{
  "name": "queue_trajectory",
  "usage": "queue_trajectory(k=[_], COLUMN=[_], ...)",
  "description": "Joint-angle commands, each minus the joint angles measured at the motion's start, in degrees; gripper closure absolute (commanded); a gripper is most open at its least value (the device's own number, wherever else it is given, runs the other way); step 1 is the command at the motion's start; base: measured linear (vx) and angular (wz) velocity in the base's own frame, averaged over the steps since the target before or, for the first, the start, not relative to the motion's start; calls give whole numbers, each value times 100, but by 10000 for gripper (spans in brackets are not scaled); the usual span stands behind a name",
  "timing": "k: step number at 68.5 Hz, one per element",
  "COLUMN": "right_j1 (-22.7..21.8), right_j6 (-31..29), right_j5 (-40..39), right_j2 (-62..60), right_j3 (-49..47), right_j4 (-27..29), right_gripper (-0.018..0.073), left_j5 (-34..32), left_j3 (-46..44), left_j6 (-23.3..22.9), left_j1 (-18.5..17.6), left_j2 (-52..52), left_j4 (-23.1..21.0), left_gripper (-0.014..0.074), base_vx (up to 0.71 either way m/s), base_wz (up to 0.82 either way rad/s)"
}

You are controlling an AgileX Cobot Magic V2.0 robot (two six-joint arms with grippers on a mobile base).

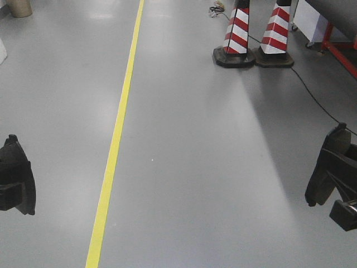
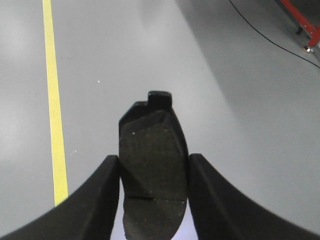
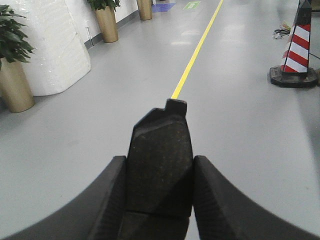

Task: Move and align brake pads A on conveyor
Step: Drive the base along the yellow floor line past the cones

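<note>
Each gripper, left (image 2: 154,197) and right (image 3: 159,195), pinches one brake pad (image 2: 152,175) (image 3: 160,167) above bare floor (image 1: 195,167); no conveyor is in view, so placing and aligning seemingly remain.

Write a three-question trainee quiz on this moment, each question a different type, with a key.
1. True or false: the left gripper holds a brake pad.
2. What does the right gripper grip? A) a cone B) a brake pad C) nothing
3. Fill in: the floor line is ____.

Key: 1 true; 2 B; 3 yellow.
</note>
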Motion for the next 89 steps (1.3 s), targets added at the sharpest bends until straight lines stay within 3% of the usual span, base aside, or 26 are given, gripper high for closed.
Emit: queue_trajectory(k=[1, 89], right_j1=[-16, -16], right_j6=[-35, -35], right_j5=[-562, -562], right_j2=[-6, -6], right_j3=[-179, -179], right_j4=[-77, -77], right_gripper=[536, 536], left_j5=[-440, -440], left_j3=[-155, -155], left_j6=[-46, -46], left_j1=[-25, -25], left_j2=[-21, -21], left_j4=[84, 84], left_gripper=[540, 540], base_vx=[56, 58], base_wz=[3, 2])
